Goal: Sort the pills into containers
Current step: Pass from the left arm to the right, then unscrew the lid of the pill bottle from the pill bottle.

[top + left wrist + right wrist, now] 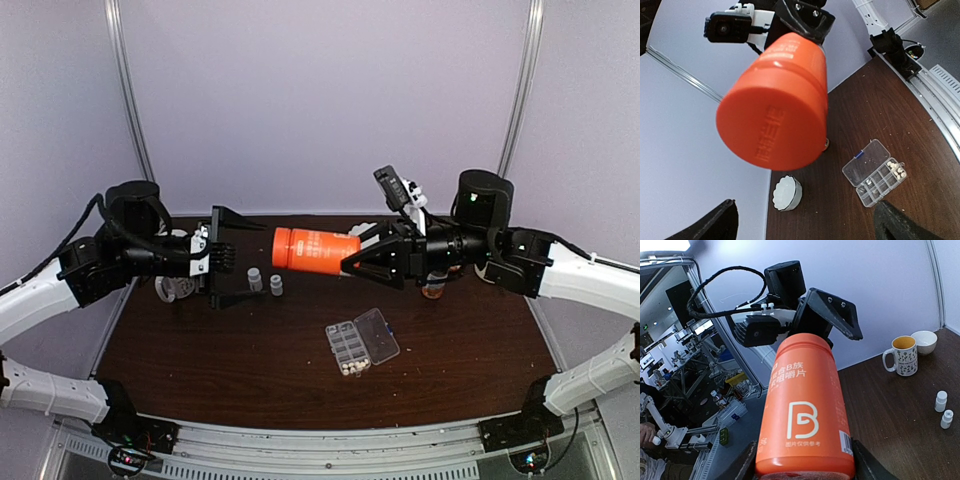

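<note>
Left fingers spread wide, right fingers clamped, tips facing.

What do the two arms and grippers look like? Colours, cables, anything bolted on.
They match: the left arm and right arm have glossy white link shells and black cylindrical joint housings. The left gripper and right gripper are matte black, each with two flat triangular fingers. A loose black cable loops along the left arm. Each wrist carries a small black camera on a white bracket. No markings legible.
</note>
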{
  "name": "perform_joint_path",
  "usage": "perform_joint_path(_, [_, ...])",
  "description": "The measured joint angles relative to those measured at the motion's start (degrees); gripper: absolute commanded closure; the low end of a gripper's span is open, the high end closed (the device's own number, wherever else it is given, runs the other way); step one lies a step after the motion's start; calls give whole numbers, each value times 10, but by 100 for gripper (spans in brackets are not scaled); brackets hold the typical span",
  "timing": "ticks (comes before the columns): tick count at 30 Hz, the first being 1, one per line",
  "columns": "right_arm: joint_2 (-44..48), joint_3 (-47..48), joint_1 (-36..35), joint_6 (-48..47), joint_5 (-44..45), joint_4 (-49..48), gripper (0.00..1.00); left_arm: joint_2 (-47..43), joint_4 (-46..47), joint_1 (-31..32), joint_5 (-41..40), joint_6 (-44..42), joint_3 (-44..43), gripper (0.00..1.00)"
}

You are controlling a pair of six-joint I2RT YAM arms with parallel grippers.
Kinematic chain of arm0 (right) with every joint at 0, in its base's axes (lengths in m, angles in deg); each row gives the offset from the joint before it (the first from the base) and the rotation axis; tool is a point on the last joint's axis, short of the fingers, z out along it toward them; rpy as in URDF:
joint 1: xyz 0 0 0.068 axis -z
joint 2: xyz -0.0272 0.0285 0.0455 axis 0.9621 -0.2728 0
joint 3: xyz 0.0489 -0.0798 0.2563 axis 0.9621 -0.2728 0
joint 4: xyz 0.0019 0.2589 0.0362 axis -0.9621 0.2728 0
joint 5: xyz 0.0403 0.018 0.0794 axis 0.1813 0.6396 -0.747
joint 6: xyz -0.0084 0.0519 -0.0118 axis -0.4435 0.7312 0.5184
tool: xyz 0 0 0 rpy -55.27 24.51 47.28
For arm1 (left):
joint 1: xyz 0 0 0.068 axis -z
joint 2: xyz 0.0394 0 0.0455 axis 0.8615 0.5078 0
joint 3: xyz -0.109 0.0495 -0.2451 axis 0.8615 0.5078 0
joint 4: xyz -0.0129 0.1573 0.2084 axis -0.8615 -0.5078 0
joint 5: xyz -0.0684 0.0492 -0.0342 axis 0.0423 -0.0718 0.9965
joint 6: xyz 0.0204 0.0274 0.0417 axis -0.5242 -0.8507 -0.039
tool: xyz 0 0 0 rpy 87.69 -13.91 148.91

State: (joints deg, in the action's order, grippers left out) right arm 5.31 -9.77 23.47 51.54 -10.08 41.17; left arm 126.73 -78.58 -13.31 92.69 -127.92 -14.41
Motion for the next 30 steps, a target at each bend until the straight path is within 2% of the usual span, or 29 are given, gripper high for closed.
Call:
perform_joint_path(11, [-38, 1, 0, 18, -15, -14, 75, -8, 36, 2, 30, -24, 2, 9])
perform_joint_path(19, [-42, 1, 0, 42, -25, -50, 76, -6, 36, 6, 42, -33, 2, 22])
perform_joint_path(22, [-44, 1, 0, 49, -30, -59, 76, -3, 40, 7, 43, -35, 2, 22])
perform_joint_path(25, [-49, 1, 0, 56, -35, -67, 76, -1, 42, 8, 43, -38, 2, 17])
perform_joint_path(30, [-51, 1, 0, 61, -37, -76, 76, 0, 53, 15, 41, -42, 2, 17])
